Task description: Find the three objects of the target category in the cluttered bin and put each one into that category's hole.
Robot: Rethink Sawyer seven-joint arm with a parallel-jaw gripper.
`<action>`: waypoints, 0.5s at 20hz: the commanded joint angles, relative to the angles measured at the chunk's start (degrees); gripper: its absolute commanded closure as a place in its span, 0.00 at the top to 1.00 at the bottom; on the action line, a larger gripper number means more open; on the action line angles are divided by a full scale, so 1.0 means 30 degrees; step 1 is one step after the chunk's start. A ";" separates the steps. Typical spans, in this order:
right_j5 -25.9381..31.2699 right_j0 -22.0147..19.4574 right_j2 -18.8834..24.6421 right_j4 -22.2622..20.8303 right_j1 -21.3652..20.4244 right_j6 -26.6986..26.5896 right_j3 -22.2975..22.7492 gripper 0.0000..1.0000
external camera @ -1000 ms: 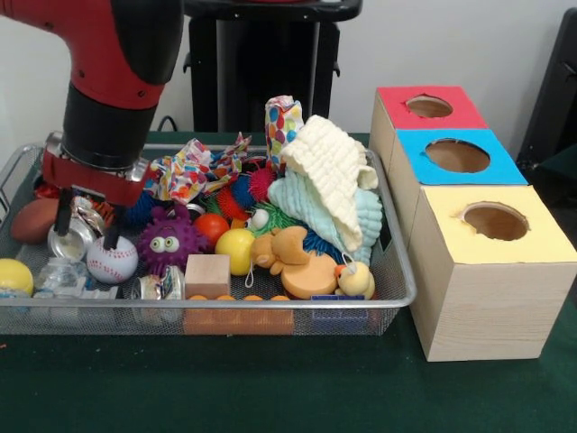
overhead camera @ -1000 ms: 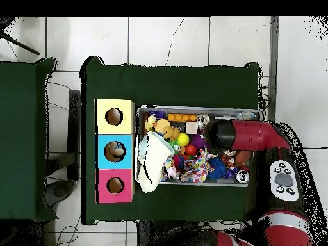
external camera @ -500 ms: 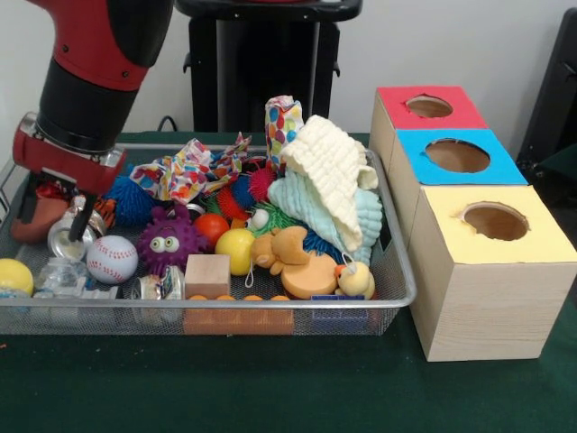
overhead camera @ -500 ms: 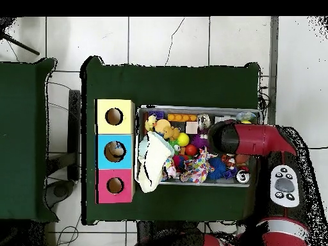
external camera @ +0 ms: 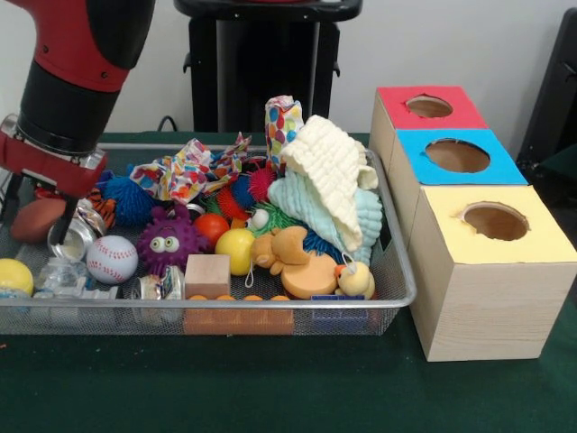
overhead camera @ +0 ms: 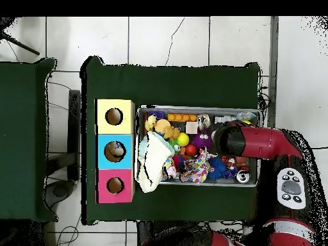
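The silver wire-mesh bin (external camera: 225, 304) is full of toys, and it also shows in the overhead view (overhead camera: 198, 107). My gripper (external camera: 36, 225) hangs open at the bin's left end. Its fingers (external camera: 61, 225) stand on either side of a brown ball (external camera: 32, 215). A crushed silver can (external camera: 79, 236) lies just right of it. Three wooden boxes with round holes stand to the right of the bin: red-topped (external camera: 392, 113), blue-topped (external camera: 505, 167) and yellow-topped (external camera: 532, 244). In the overhead view my arm (overhead camera: 250, 141) covers the gripper.
The bin holds a baseball (external camera: 112, 260), a purple spiky toy (external camera: 168, 240), a yellow ball (external camera: 235, 251), a wooden block (external camera: 207, 275), an orange duck toy (external camera: 297, 262), heaped cloths (external camera: 334, 180) and a second yellow ball (external camera: 13, 275). The robot's black pedestal (external camera: 261, 63) stands behind.
My arm has moved to the picture's left in the front view, from above the can and baseball to over the brown ball. The gripper has stayed open.
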 commanded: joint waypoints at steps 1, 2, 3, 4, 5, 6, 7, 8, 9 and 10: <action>-0.0661 -0.0929 0.1643 0.1100 0.1238 0.2488 0.1049 1.00; -0.0519 -0.0953 0.1649 0.1283 0.1250 0.2578 0.1231 1.00; -0.0606 -0.1004 0.1712 0.1405 0.1347 0.2636 0.1362 1.00; -0.0694 -0.1055 0.1775 0.1526 0.1445 0.2695 0.1493 1.00; -0.0810 -0.1083 0.1834 0.1610 0.1587 0.2709 0.1518 1.00; -0.0781 -0.1148 0.1927 0.1698 0.1669 0.2606 0.1508 1.00; -0.0753 -0.1115 0.1881 0.1731 0.1715 0.2591 0.1492 1.00; -0.0725 -0.1081 0.1836 0.1764 0.1762 0.2576 0.1475 1.00; -0.0571 -0.1078 0.1851 0.1844 0.1755 0.2500 0.1434 1.00; -0.0515 -0.1159 0.1948 0.1907 0.1781 0.2382 0.1431 1.00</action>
